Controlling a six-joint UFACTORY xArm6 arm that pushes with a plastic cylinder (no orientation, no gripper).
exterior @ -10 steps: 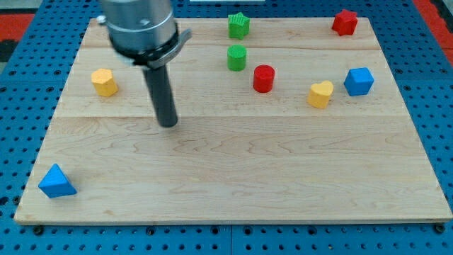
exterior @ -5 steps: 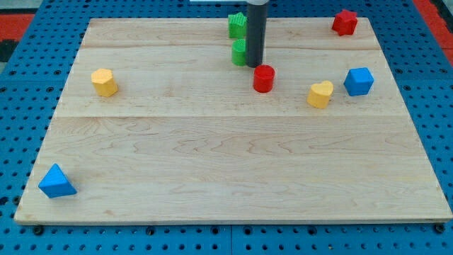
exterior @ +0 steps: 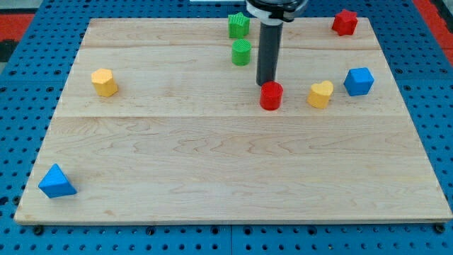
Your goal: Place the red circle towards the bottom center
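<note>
The red circle (exterior: 271,95) stands on the wooden board (exterior: 226,163), a little right of centre in the upper half. My tip (exterior: 266,85) is right at the circle's top-left edge, touching or nearly touching it. The dark rod rises from there to the view's top.
A green circle (exterior: 241,52) and a green star (exterior: 239,25) stand up-left of my tip. A yellow heart (exterior: 320,94), a blue block (exterior: 359,81) and a red star (exterior: 345,22) are on the right. A yellow hexagon (exterior: 104,82) and a blue triangle (exterior: 56,182) are on the left.
My tip swept from the left-centre across to the green circle, then down-right onto the red circle. The red circle has slid a short way down and right.
</note>
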